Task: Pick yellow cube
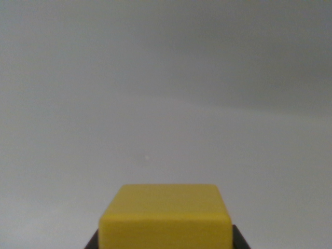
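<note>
Wrist view, read from the view's left to its right. The left third shows only a pale grey surface, bare and even, running up to a soft, blurred boundary with a slightly darker grey band across the upper part of the picture; whether that band is a wall or more of the same surface cannot be told.

At bottom centre sits the yellow cube, cut off by the lower edge of the picture. Its top face and front face are visible, meeting along a rounded horizontal edge; the corners are also rounded.

A dark sliver of finger shows against the cube's lower left side, and a matching dark sliver shows against its lower right side. The gripper thus flanks the cube on both sides, with the fingers standing flush against its walls; they appear clamped on it, though only their tips are seen.

The right third is again bare grey surface. All the room above and to either side of the cube is open.
</note>
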You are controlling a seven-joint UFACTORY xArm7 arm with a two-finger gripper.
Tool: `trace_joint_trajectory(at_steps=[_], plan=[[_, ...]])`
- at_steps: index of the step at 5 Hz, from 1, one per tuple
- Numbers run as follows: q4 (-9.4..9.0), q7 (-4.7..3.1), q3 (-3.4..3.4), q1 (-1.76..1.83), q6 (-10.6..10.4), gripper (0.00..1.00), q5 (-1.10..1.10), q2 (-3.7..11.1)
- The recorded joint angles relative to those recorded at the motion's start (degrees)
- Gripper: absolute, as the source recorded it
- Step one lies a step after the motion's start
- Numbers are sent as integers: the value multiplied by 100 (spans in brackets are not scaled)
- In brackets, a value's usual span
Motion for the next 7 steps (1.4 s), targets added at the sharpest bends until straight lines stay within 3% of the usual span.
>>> trace_joint_trajectory(at_steps=[1, 2, 3, 4, 5, 6, 7], plan=[[0, 0, 0, 0, 0, 100, 0, 0], [168, 30, -4, 1, 270, 100, -24, -103], [168, 30, -4, 1, 270, 100, -24, -103], [326, 59, -8, 2, 525, 100, -47, -201], [326, 59, -8, 2, 525, 100, -47, -201], [486, 88, -11, 3, 782, 100, -70, -299], [486, 88, -11, 3, 782, 100, -70, -299]])
